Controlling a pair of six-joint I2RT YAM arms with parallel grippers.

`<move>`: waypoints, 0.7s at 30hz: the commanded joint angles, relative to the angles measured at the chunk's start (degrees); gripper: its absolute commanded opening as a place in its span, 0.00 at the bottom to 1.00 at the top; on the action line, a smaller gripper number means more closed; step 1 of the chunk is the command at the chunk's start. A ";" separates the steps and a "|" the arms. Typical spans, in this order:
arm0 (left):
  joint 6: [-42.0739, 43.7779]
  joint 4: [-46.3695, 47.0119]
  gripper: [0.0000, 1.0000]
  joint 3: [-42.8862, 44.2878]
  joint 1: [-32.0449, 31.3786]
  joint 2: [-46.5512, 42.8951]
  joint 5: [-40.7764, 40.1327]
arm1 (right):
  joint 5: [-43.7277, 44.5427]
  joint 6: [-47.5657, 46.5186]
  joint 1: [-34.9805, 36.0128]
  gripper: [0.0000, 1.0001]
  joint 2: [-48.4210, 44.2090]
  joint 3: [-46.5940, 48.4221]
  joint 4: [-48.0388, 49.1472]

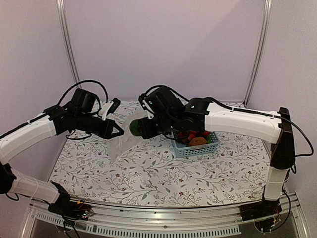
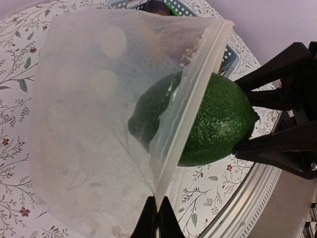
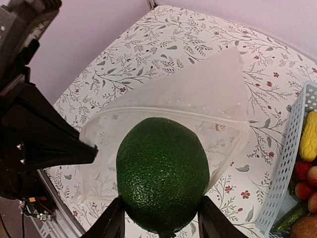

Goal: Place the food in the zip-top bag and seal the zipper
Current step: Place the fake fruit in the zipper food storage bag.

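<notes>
My left gripper (image 1: 117, 130) is shut on the mouth edge of the clear dotted zip-top bag (image 1: 121, 144) and holds it up off the table. In the left wrist view the fingers (image 2: 168, 223) pinch the zipper strip (image 2: 195, 91). My right gripper (image 1: 136, 128) is shut on a round dark green pebbled fruit (image 3: 163, 171) and holds it at the open mouth. About half of the fruit (image 2: 220, 124) is past the bag's rim. The bag (image 3: 198, 94) gapes open behind the fruit. More food, red pieces (image 3: 301, 171), a yellow piece (image 3: 309, 136) and a cucumber (image 3: 290, 217), lies in the basket.
The light-blue slotted basket (image 1: 184, 150) stands on the floral tablecloth just right of the bag, under my right arm. A brown potato (image 1: 198, 141) lies in it. The metal front rail (image 1: 163, 229) runs along the table's near edge.
</notes>
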 commanded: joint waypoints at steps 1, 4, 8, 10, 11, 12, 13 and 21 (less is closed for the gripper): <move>-0.11 1.48 0.00 -1.00 -0.81 -0.37 1.87 | 9.29 2.17 0.43 0.48 1.72 1.63 -7.37; -0.21 2.30 0.00 -1.29 -0.87 -0.41 4.17 | 9.61 2.45 0.44 0.48 1.53 1.69 -7.66; -0.49 3.56 0.00 -1.73 -1.21 -0.26 7.00 | 5.13 1.30 0.40 0.48 1.52 1.93 -5.31; -0.73 4.06 0.00 -1.87 -1.42 -0.17 8.09 | 3.71 1.04 0.51 0.48 1.62 2.13 -3.92; -0.70 4.22 0.00 -1.92 -1.56 -0.09 8.53 | 3.09 0.95 0.57 0.48 1.69 2.15 -3.33; -0.76 4.31 0.00 -1.92 -1.66 -0.02 8.90 | 2.59 0.87 0.63 0.48 1.77 2.16 -2.62; -0.69 4.36 0.00 -1.92 -1.84 0.07 9.34 | 2.17 0.83 0.74 0.49 1.82 2.22 -1.64; -1.02 6.64 0.00 -2.39 -2.40 -0.17 14.99 | 2.67 2.38 1.20 0.49 4.49 2.57 1.03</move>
